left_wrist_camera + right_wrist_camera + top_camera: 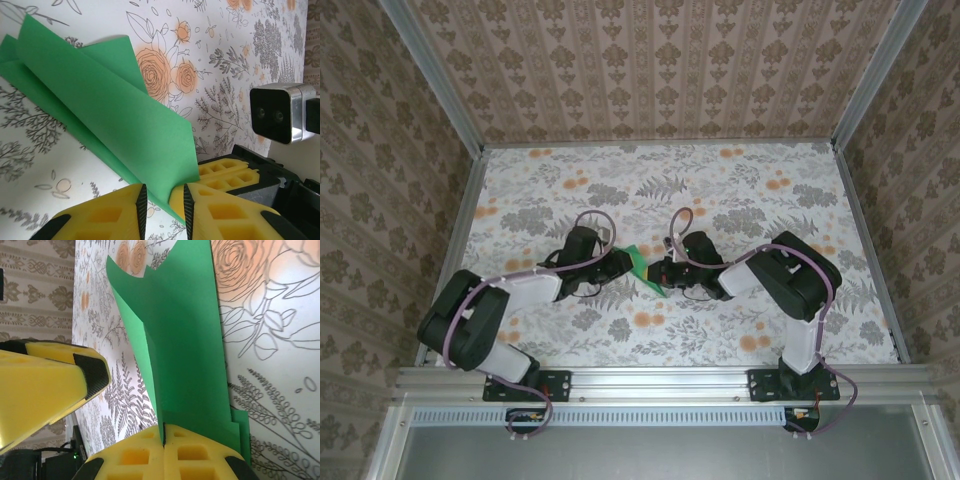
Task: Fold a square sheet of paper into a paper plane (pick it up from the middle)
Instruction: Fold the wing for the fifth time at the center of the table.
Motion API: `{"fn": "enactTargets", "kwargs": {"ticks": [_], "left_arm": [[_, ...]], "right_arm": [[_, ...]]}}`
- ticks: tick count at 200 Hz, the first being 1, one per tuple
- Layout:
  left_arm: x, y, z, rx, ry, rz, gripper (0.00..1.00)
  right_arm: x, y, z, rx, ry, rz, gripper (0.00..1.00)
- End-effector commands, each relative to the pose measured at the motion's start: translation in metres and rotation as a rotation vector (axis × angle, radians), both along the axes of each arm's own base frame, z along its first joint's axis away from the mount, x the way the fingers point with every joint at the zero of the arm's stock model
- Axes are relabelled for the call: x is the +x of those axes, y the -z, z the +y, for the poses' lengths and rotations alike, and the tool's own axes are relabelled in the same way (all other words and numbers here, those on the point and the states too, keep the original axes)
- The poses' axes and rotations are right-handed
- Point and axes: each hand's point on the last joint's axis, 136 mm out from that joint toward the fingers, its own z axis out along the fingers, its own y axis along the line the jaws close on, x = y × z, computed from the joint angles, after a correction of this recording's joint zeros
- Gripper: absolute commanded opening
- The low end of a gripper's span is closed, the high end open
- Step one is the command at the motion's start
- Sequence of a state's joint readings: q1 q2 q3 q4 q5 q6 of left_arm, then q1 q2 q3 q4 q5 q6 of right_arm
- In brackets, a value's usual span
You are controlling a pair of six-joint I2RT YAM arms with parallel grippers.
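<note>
The square sheet of paper (642, 262) is bright green and folded into a long layered shape with one flap standing up (115, 115). It lies mid-table between both arms. My right gripper (164, 437) is shut on the near end of the paper (185, 340), its yellow pads pressed together on the upright layer. My left gripper (164, 192) is open by a narrow gap, and its jaws are beside the paper, clear of it. The two grippers (623, 262) (660, 270) face each other closely. The right gripper's fingers (225, 172) sit just beside the left ones.
A floral printed cloth (720, 190) covers the table. Patterned walls and metal rails (865, 230) close it in at the back and both sides. The right wrist camera (277, 112) hangs close to the left fingers.
</note>
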State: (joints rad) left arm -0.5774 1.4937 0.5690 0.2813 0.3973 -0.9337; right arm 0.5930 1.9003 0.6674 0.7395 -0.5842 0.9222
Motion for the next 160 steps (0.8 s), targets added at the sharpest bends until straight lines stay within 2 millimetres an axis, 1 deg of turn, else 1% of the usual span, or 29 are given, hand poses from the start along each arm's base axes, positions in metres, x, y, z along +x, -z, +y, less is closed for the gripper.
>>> {"fn": "enactTargets", "kwargs": {"ticks": [1,60,89,132,160], "left_arm": [[0.007,-0.011,-0.014,-0.023,0.052,-0.058,0.28],[0.011,-0.004,-0.026,-0.032,0.087,-0.059,0.26],[0.016,-0.001,-0.033,-0.052,0.095,-0.061,0.24],[0.018,0.01,-0.035,-0.036,0.097,-0.044,0.2],[0.018,0.017,-0.034,-0.021,0.093,-0.033,0.2]], "right_arm": [[0.001,0.007,-0.004,0.028,0.034,0.041,0.0],[0.004,0.011,-0.011,0.033,0.08,0.082,0.0],[0.002,0.017,-0.014,0.02,0.095,0.104,0.0],[0.001,0.023,-0.018,0.007,0.106,0.117,0.0],[-0.001,0.023,-0.02,-0.009,0.097,0.113,0.11]]}}
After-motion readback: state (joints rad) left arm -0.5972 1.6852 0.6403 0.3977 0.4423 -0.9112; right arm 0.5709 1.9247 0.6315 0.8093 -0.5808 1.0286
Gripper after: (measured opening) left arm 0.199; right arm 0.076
